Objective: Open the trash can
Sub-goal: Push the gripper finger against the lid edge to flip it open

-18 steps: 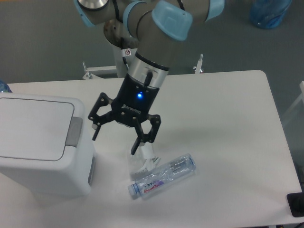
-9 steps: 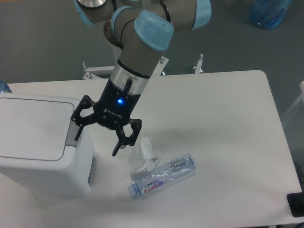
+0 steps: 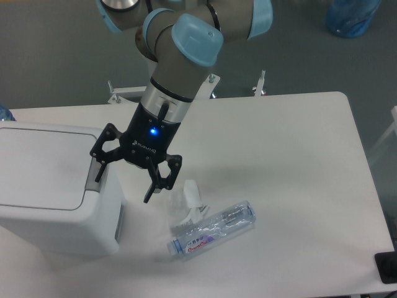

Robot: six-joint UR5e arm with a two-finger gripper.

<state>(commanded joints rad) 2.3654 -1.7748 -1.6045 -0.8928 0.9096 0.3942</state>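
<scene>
1. White plastic makes up the trash can, a large boxy bin with rounded corners that fills the lower left of the frame and stands on the white counter.
2. Its flat lid lies shut, and the grey push tab sits at the lid's right edge.
3. The pincer hangs at left of centre, just beside the bin's right edge, with its two dark fingers spread wide and nothing between them.
4. Its left finger is over the grey tab; whether it touches cannot be told.
5. Its right finger points down over bare counter, right of the bin.
6. A blue light glows on the pincer's black body, which joins a silver wrist and a grey arm with pale blue caps reaching down from the top of the frame.
7. A clear plastic bottle lies on its side at lower centre, well apart from the bin, with crumpled clear wrapping touching its upper left end.
</scene>
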